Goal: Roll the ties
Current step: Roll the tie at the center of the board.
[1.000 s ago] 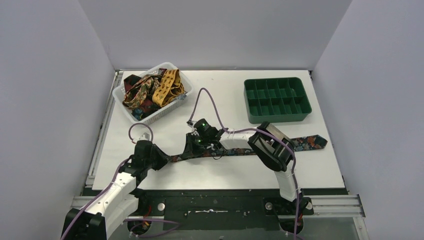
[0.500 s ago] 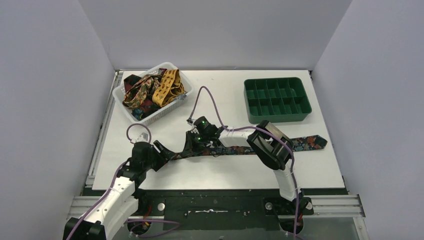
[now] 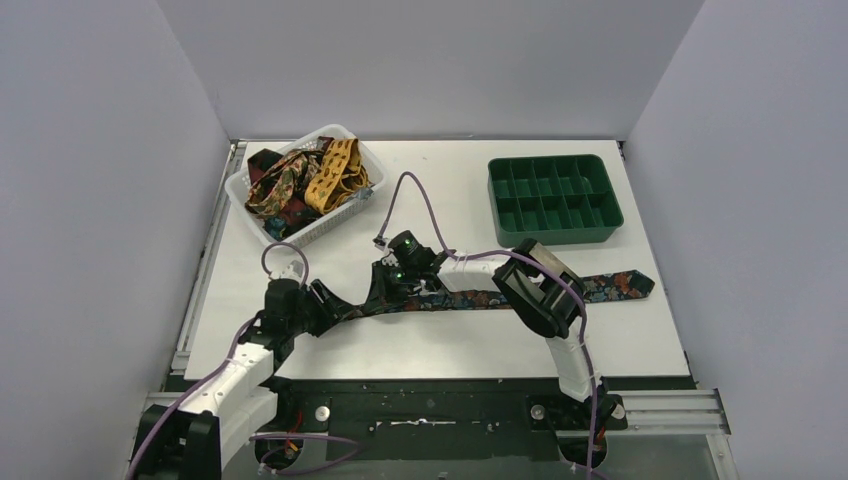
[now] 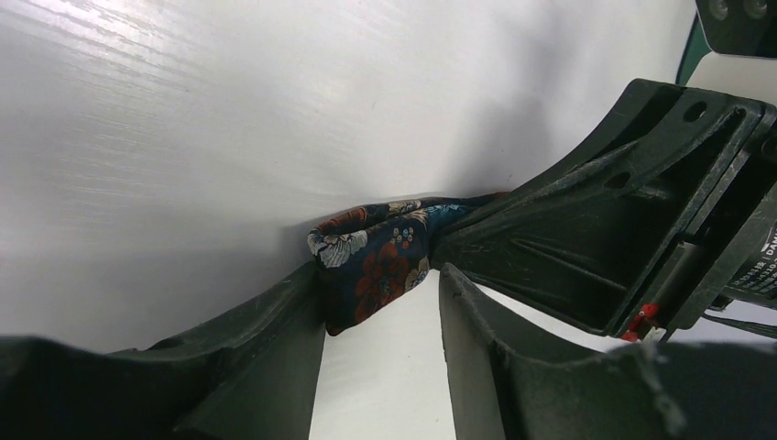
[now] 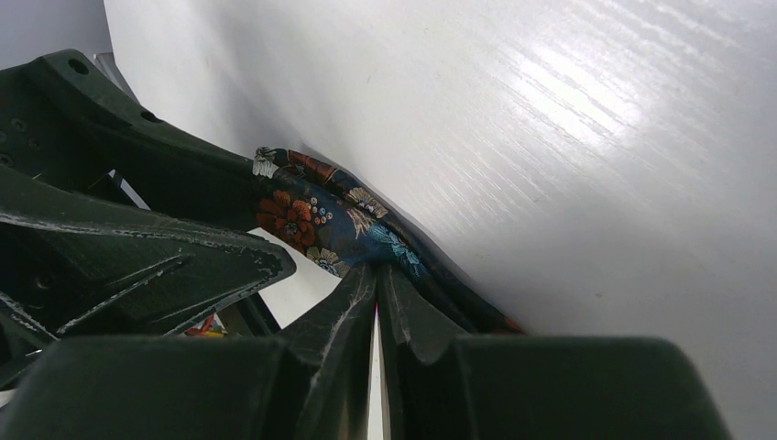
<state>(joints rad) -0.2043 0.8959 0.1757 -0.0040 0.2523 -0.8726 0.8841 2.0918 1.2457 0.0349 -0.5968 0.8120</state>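
Top view, floral tie: lies left to right across the near worktop, with its wide pointed end at the right and its narrow end between the two arms.
Top view, other ties: heaped in the white basket at far left, with the green tray at far right.
Top view, change: the left jaws were shut on the narrow end a second ago. They have since let go but hardly shifted.
Left wrist view, left jaws: spread. The folded end of the tie sits between them, touching one finger and clear of the other.
Right wrist view, right jaws: pressed together, pinching the tie just beside that fold.
Meaning: this looks like a re-grip on the fold. The roll has barely begun, and the right pinch is all that holds the fabric.
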